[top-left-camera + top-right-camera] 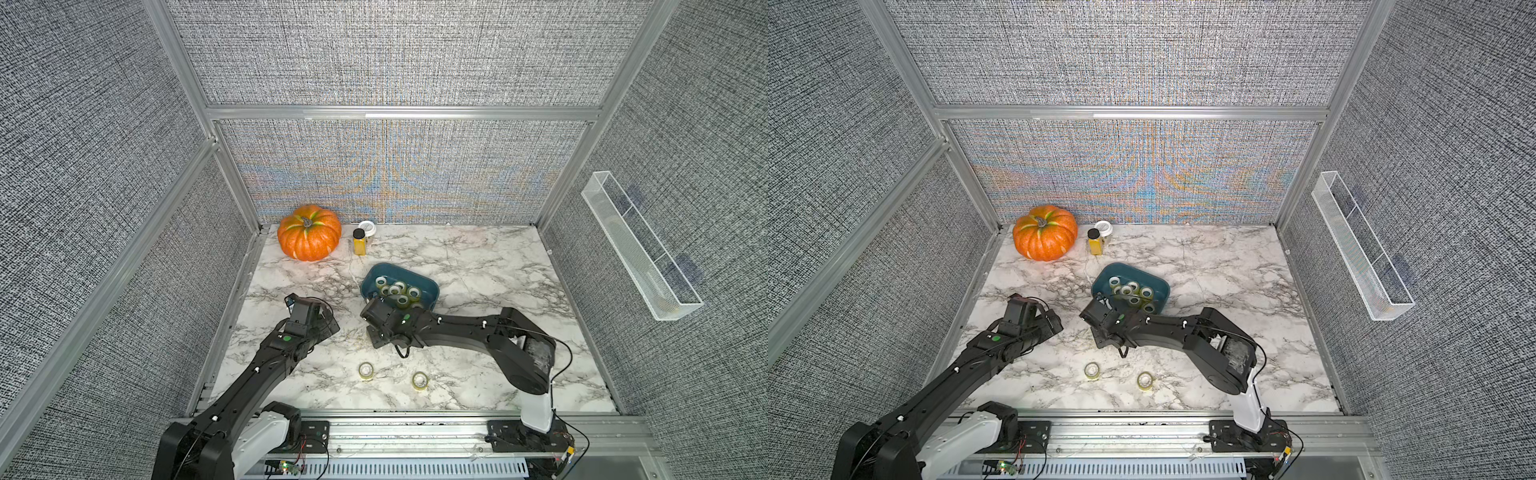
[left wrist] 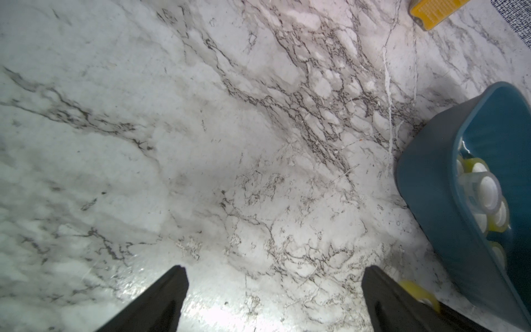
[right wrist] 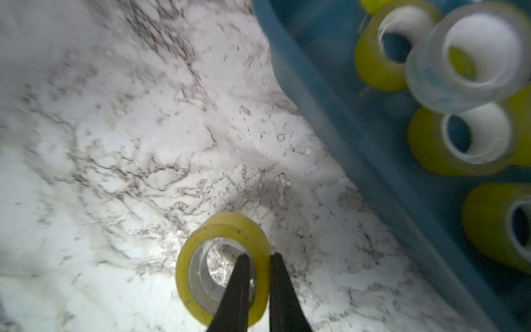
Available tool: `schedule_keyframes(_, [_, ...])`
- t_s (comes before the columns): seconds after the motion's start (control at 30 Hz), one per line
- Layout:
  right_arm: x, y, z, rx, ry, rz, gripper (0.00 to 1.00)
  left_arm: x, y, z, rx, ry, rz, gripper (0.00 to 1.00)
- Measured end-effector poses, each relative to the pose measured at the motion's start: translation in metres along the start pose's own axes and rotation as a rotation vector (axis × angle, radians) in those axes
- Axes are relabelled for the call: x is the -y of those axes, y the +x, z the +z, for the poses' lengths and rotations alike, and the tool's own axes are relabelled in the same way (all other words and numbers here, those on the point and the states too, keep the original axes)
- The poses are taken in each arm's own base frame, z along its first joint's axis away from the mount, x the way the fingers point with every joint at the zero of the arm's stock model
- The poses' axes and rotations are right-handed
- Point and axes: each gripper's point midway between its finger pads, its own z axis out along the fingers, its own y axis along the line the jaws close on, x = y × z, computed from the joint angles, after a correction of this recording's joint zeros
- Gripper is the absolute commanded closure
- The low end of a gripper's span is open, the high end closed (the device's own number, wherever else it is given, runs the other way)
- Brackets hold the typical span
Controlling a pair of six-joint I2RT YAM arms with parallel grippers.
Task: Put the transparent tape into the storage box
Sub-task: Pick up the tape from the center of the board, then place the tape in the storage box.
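Jaws of the right gripper (image 3: 257,255) pinch the wall of a yellowish tape roll (image 3: 224,227), one finger through its core and one outside. The roll is outside the box (image 3: 316,86), just beside its wall, over the tabletop (image 1: 478,266). Blur hides whether it touches the surface.

The left gripper (image 2: 274,270) stands wide with nothing between its fingers, low over bare tabletop to the left of the box. Several boxed rolls (image 1: 399,291) crowd the teal tub, and two loose rolls (image 1: 366,370) lie flat near the front edge, well apart from it.

White marble pattern with grey veins covers the tabletop, and glare shows on it in the wrist views. Grey woven panels (image 1: 395,54) in aluminium framing wall the cell, with rainbow moiré on the lower back one. A pumpkin (image 1: 309,232), a yellow bottle (image 1: 359,245) and a white-lidded jar (image 1: 367,227) stand in the back left corner. A white mesh tray (image 1: 640,249) hangs on the right wall.
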Motion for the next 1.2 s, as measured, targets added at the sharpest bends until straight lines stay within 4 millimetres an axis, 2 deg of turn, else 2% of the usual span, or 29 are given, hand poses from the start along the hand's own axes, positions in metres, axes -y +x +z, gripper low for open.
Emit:
schedule_keyframes(0.17, [0.002, -0.043, -0.051, 0.12, -0.062, 0.04, 0.9, 0.004, 0.0, -0.002, -0.008, 0.016, 0.0, 0.0])
schedule_keyframes(0.27, [0.019, -0.067, -0.073, 0.184, -0.069, 0.071, 0.89, 0.009, 0.004, -0.002, -0.03, 0.044, 0.0, 0.0])
schedule_keyframes(0.33, [0.038, -0.079, -0.077, 0.204, -0.046, 0.09, 0.89, 0.013, 0.006, -0.001, -0.045, 0.066, 0.0, 0.0])
schedule_keyframes(0.43, [0.07, -0.087, -0.065, 0.196, 0.003, 0.119, 0.89, 0.019, 0.009, -0.001, -0.063, 0.098, -0.001, 0.01])
schedule_keyframes(0.6, [0.112, -0.084, -0.026, 0.126, 0.07, 0.139, 0.91, 0.024, 0.014, -0.002, -0.084, 0.139, -0.002, 0.01])
schedule_keyframes(0.77, [0.142, -0.065, 0.002, 0.046, 0.133, 0.149, 0.91, 0.027, 0.014, -0.007, -0.072, 0.166, -0.005, 0.0])
schedule_keyframes(0.87, [0.163, -0.047, 0.007, 0.004, 0.187, 0.16, 0.91, 0.025, 0.019, -0.006, -0.083, 0.176, -0.003, 0.0])
schedule_keyframes(0.93, [0.169, -0.035, 0.008, -0.023, 0.203, 0.16, 0.89, 0.022, 0.024, -0.003, -0.094, 0.171, -0.004, 0.01])
schedule_keyframes(0.97, [0.17, -0.029, 0.008, -0.038, 0.208, 0.158, 0.86, 0.023, 0.026, -0.002, -0.101, 0.173, -0.003, 0.01])
schedule_keyframes(1.0, [0.172, -0.026, 0.007, -0.045, 0.212, 0.159, 0.78, 0.023, 0.027, 0.0, -0.109, 0.177, -0.003, 0.01])
schedule_keyframes(1.07, [0.174, -0.024, 0.008, -0.049, 0.217, 0.159, 0.54, 0.026, 0.029, 0.002, -0.122, 0.185, -0.003, 0.01])
schedule_keyframes(1.1, [0.175, -0.024, 0.008, -0.05, 0.222, 0.159, 0.46, 0.027, 0.029, 0.003, -0.125, 0.188, -0.003, 0.01])
schedule_keyframes(1.2, [0.177, -0.029, 0.005, -0.044, 0.231, 0.147, 0.39, 0.033, 0.028, 0.002, -0.13, 0.209, -0.001, 0.02])
